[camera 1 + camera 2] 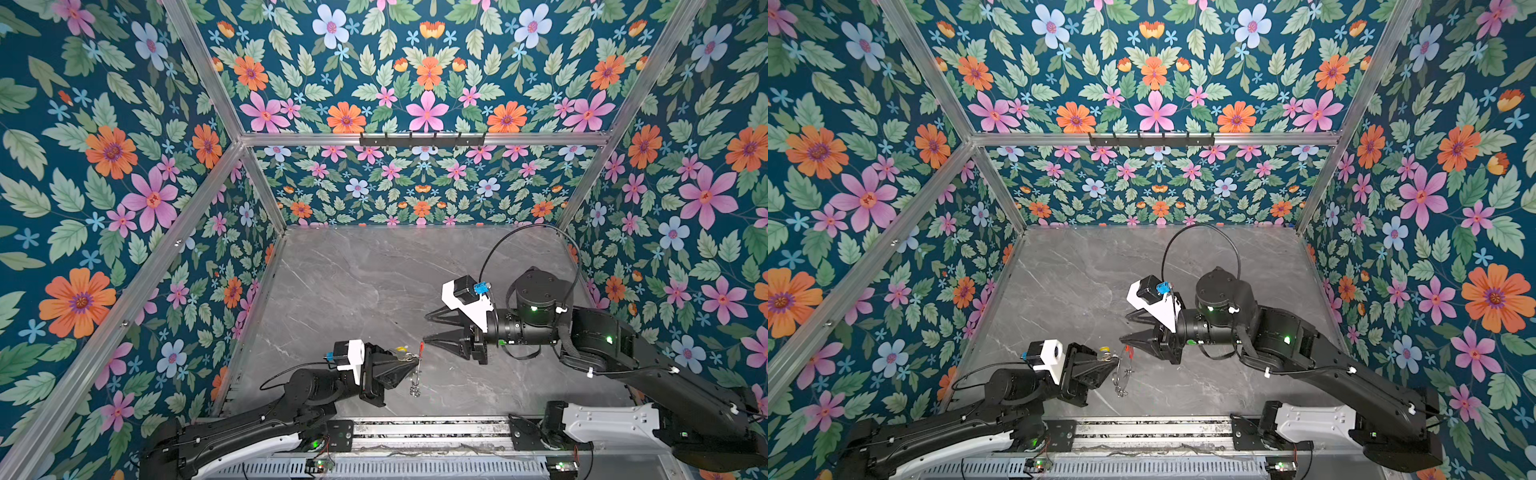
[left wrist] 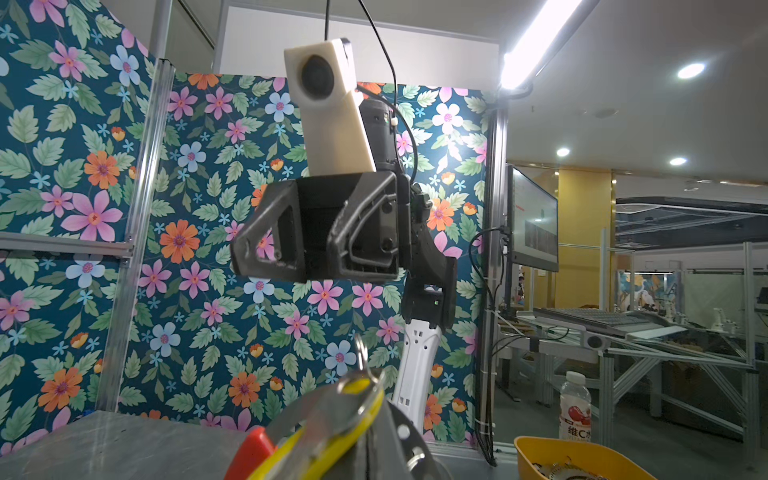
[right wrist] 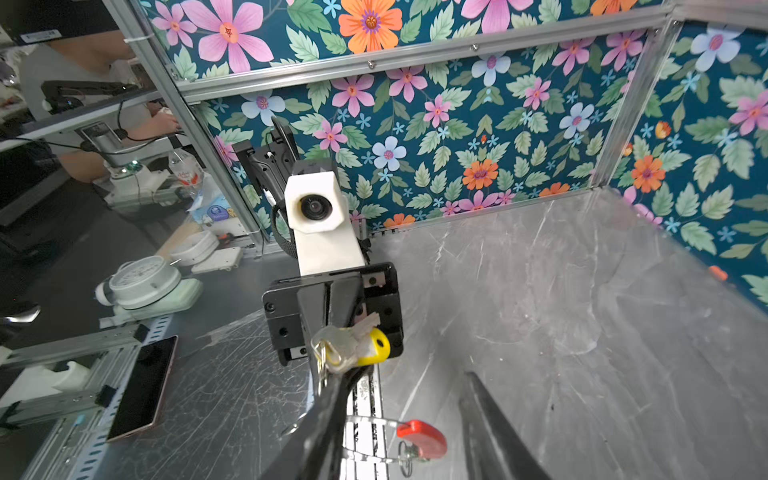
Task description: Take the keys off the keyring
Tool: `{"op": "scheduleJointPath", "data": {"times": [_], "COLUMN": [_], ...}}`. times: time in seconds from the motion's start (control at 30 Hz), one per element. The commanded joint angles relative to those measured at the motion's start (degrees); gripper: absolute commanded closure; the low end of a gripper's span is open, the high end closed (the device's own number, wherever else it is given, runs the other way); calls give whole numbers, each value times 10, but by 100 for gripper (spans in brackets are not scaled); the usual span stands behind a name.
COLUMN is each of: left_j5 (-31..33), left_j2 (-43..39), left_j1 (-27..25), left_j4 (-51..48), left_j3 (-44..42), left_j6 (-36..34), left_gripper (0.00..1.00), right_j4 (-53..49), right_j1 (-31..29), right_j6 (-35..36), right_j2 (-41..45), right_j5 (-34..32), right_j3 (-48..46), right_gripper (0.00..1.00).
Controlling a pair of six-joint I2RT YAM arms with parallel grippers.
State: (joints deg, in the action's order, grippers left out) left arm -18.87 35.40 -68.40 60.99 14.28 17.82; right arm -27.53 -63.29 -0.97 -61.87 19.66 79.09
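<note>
Left claw, near the desk's front edge, is clamped shut on the yellow key; the keyring hangs from it, red sleeve toward the right claw. Right claw's jaws stand apart, the sleeve just off its tips. Advance until the sleeve sits between the jaws, close squarely, then pull away steadily; a skewed grip would likely twist the keyring.

The table is a grey, marble-look slab with pale veins running across it, seen in both top views. Floral walls stand along three of its edges and a metal rail runs along the near one. The keyring hangs high over the front, well clear of the slab
</note>
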Motion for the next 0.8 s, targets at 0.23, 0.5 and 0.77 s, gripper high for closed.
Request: {"op": "scheduleJointPath", "data": {"times": [0.23, 0.5, 0.77], "left_j5": [26, 35, 37], "left_j2": [-7, -16, -22], "left_j1": [0, 0, 0], "left_j4": [-1, -2, -6], "left_j3": [1, -5, -7], "left_j6": [-8, -10, -12], "left_gripper": [100, 100, 100], "right_j4": [99, 95, 96], "right_j1": [-1, -1, 0], "right_j6": [-50, -51, -59], "right_j2": [11, 1, 5], "right_j5": [101, 106, 110], "right_j3": [-62, -69, -80], "right_gripper": [64, 69, 74]}}
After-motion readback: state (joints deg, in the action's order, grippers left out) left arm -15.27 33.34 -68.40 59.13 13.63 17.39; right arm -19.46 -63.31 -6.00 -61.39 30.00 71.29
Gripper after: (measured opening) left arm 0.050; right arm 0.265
